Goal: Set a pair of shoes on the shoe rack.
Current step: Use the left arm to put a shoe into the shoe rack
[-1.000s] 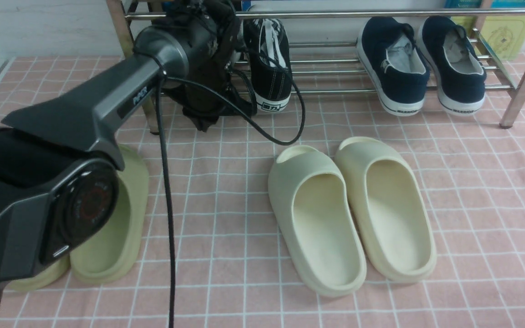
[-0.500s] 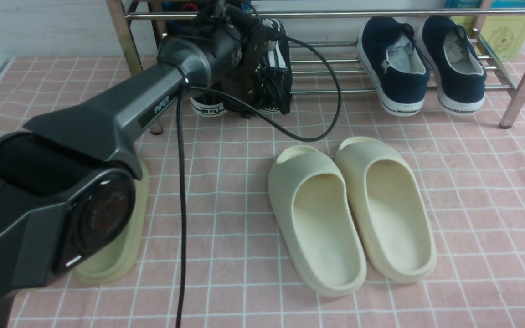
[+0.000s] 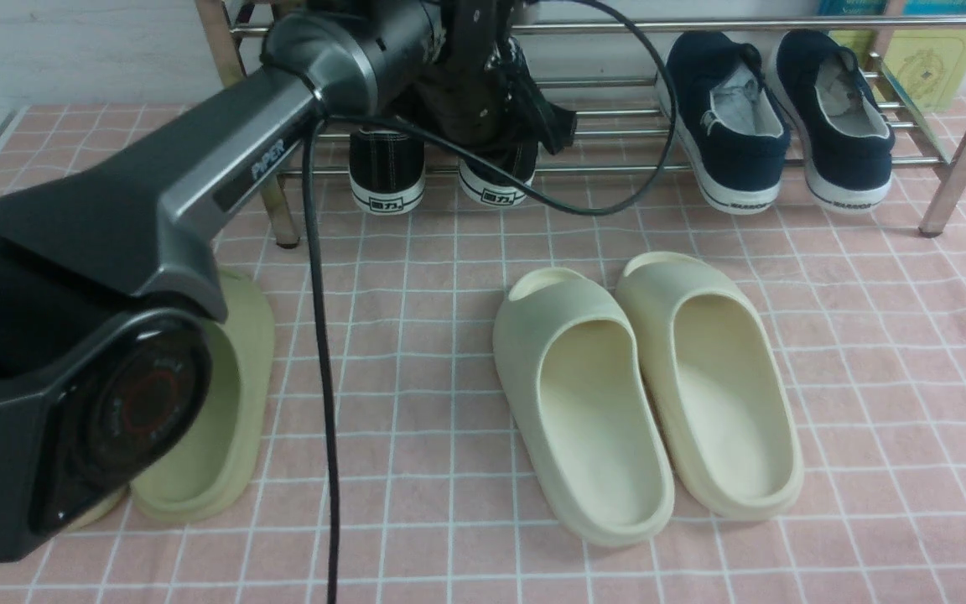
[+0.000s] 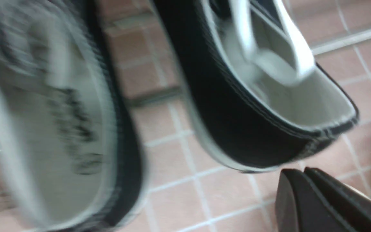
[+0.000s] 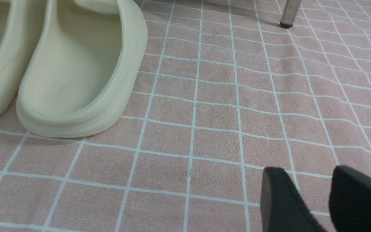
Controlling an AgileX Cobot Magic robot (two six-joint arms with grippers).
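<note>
On chrome rack (image 3: 743, 23): black sneakers (image 3: 386, 168), white soles, heels outward.

**Shoe rack (image 3: 785, 23), lower shelf and approaches**
- Left part of shelf: taken by two black sneakers (image 3: 386, 159). The left arm (image 3: 198, 184) reaches in over them.
- Middle of shelf: bare rods between the sneakers and the navy slip-ons (image 3: 743, 159) (the arm's cable (image 3: 321, 377) loops across its front).
- Right part of shelf: filled by the slip-ons.
- Above shelf: the top rail caps the headroom.
- Before the rack: an open strip of pink cloth (image 3: 911, 352), then the cream slides (image 3: 584, 403).
- Before the left leg: an olive slide (image 3: 206, 428).
- Before the right leg: open cloth.
</note>
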